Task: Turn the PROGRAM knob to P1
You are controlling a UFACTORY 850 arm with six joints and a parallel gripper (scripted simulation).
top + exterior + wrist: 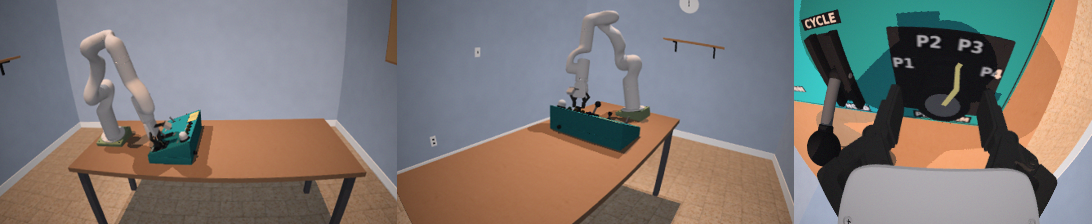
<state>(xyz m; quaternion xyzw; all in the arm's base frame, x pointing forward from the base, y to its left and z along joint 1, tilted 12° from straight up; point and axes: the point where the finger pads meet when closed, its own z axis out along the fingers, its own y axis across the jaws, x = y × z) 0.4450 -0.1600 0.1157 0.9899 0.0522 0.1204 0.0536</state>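
Note:
The teal console [176, 140] stands on the table near the arm's base. In the wrist view the PROGRAM knob [943, 103] sits on a black plate marked P1, P2, P3 and P4. Its yellow pointer [952, 86] aims up at P3 [970, 46]. P1 [902, 63] is at the left of the plate. My gripper [941, 99] is open and empty, with one finger on each side of the knob, apart from it. It also shows low over the console in the top and exterior views [157, 140] [579, 102].
A CYCLE lever [827, 116] with a black ball end stands just left of my left finger. A white ball knob [183, 136], further black levers [595, 107] and yellow pads [193, 117] sit along the console's panel. The arm's base [115, 139] is behind the console.

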